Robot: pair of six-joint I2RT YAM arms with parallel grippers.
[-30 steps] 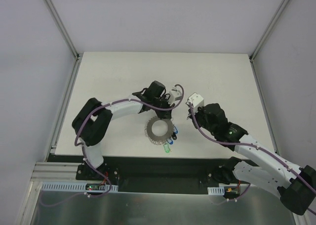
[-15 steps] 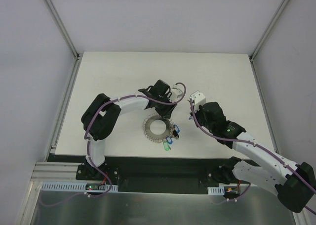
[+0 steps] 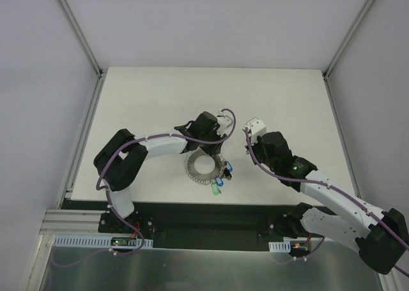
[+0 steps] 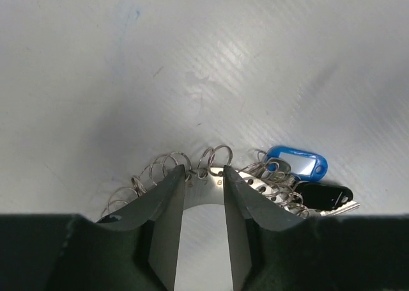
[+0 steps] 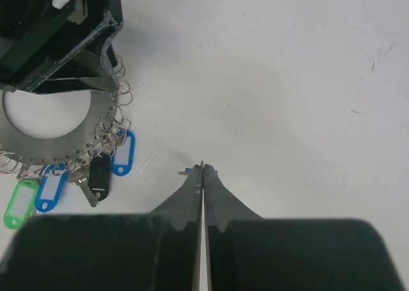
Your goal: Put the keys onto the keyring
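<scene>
The keyring [image 3: 195,174] is a flat silvery ring with small wire loops along its edge, lying mid-table. Keys with blue, green and black tags [image 3: 219,185] hang off its right and near edge. My left gripper [image 3: 208,149] is at the ring's far edge. In the left wrist view its jaws [image 4: 204,176] stand apart astride the ring's band [image 4: 204,187], beside a blue tag [image 4: 297,163] and a black tag [image 4: 323,195]. My right gripper [image 3: 246,151] is right of the ring. It [image 5: 202,168] is shut on a small, mostly hidden key with a blue part.
The ring [image 5: 38,147] and its tags, green [image 5: 20,203], blue [image 5: 50,187], black [image 5: 100,178] and blue [image 5: 121,153], lie left of my right fingertips. The white table [image 3: 287,99] is bordered by grey walls and metal posts.
My left gripper has come down and nearer, onto the ring's far edge, and its elbow has swung. The ring has shifted slightly. My right gripper has barely moved.
</scene>
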